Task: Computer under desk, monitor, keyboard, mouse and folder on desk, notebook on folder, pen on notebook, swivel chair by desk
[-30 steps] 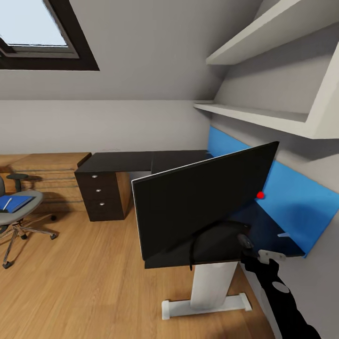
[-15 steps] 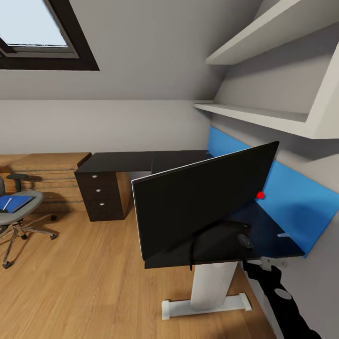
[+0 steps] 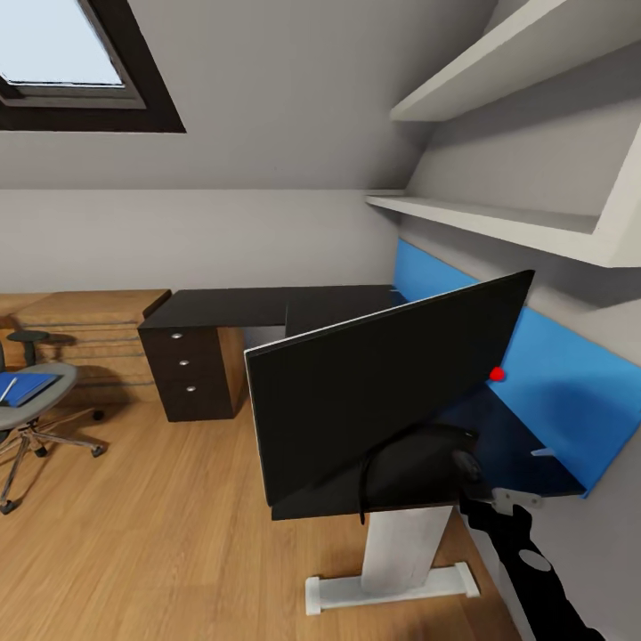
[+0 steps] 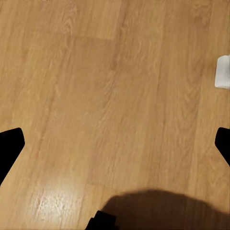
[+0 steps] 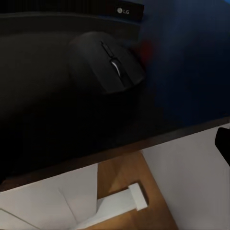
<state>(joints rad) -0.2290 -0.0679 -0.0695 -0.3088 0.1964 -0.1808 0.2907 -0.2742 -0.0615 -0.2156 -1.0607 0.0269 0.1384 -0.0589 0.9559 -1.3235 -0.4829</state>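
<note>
Mouse (image 5: pixel 108 62) lies on the desk (image 3: pixel 231 307) near its front right corner, just behind the front edge and close under the monitor's lower rim; in the head view it is a small dark lump (image 3: pixel 465 463) hard to tell from the black top. Right gripper (image 3: pixel 515 500) hangs just off that front corner, apart from the mouse; its fingertips barely enter the wrist picture, one black tip showing at the edge, so how wide it stands cannot be told. Left gripper (image 4: pixel 115 143) is spread wide over bare plank floor (image 4: pixel 115 86), holding nothing, its two black tips at opposite edges of the picture. Monitor (image 3: pixel 383 383) stands on the right wing of the desk, turned at an angle to the blue back panel (image 3: pixel 570 392), its screen dark; it hides most of the top behind it, and its curved base and a cable show dimly below. A red dot (image 3: pixel 498 375) sits by its right edge. Drawers (image 3: pixel 187 374) stand under the far end. Chair (image 3: pixel 36 401), well apart from the desk, is cut off at the picture's edge, with the blue folder (image 3: pixel 25 389) on its seat.
</note>
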